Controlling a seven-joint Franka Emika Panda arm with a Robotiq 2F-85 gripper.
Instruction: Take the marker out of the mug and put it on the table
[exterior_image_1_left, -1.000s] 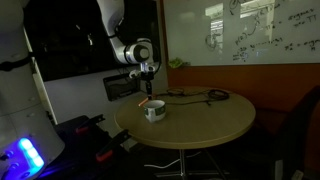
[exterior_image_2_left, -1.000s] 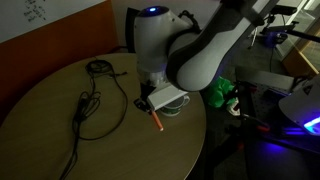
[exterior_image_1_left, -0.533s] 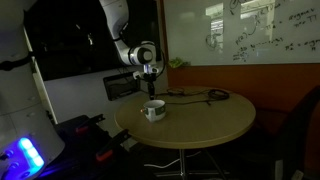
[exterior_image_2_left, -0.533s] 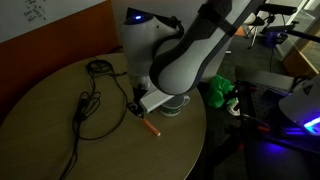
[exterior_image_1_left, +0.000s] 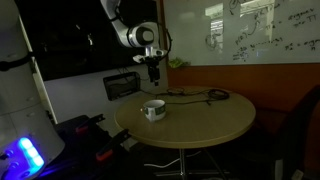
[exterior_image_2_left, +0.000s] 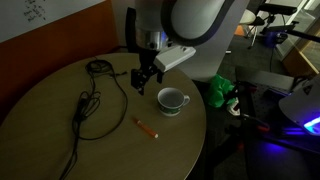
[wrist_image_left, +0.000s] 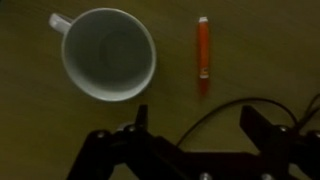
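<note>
Handwriting covers the whiteboard (exterior_image_1_left: 255, 30) behind the arm, too small to read. One mug (wrist_image_left: 108, 55), one marker (wrist_image_left: 203, 48) and one black cable (exterior_image_2_left: 85, 105) sit on the table (exterior_image_2_left: 40, 140). The gripper (exterior_image_2_left: 142, 82) hangs above them, jaws spread wide, empty and touching nothing. In the wrist view the marker lies flat on the table just ahead of the jaws, with the empty mug beside it, apart

bulky, glossy white rounded arm (exterior_image_2_left: 198, 14) shells, a dark-centred round joint cap, black angular jaws.
</note>
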